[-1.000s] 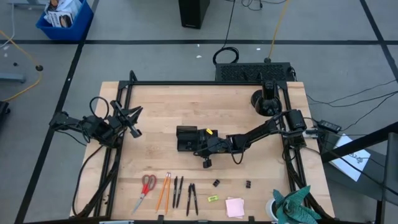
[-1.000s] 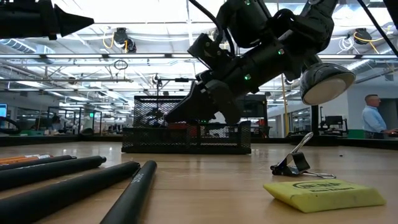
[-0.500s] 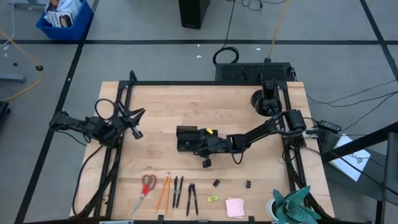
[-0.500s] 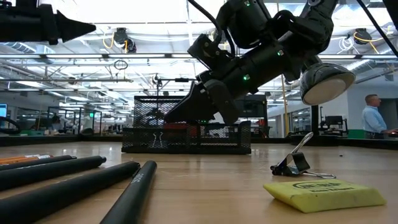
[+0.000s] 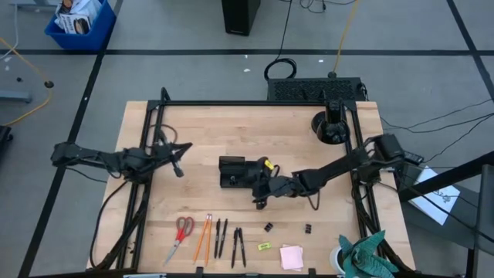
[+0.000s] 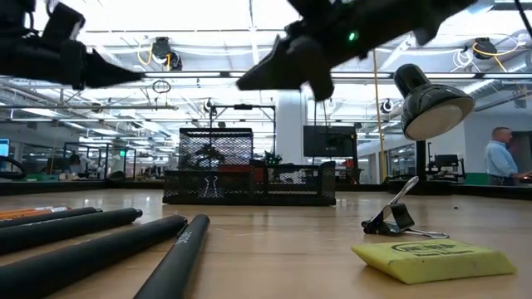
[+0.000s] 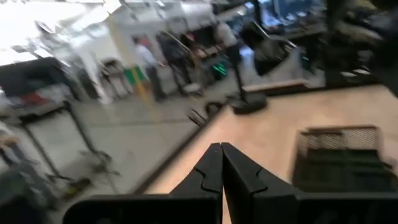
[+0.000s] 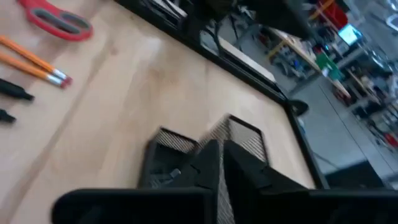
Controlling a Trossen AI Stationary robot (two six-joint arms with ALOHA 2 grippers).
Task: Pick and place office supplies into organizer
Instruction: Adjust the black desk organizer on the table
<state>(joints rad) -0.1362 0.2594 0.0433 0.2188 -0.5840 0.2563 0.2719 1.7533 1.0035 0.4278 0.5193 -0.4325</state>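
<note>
Black mesh organizer [image 5: 232, 172] sits mid-tabletop; the right gripper [image 5: 260, 202], fingers pressed together and empty, hangs just beside it. The left gripper [image 5: 179, 171], also closed empty, hovers near the left edge.

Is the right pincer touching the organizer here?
Apart. In the low view the right pincer, shut and empty, hangs well above the organizer, with open background between them.

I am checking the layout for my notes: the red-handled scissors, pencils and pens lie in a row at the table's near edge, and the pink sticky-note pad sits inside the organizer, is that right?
Not quite: the high view shows the pink sticky-note pad on the table at the near edge, outside the organizer. The red-handled scissors, pencils and pens do lie in a row there.
</note>
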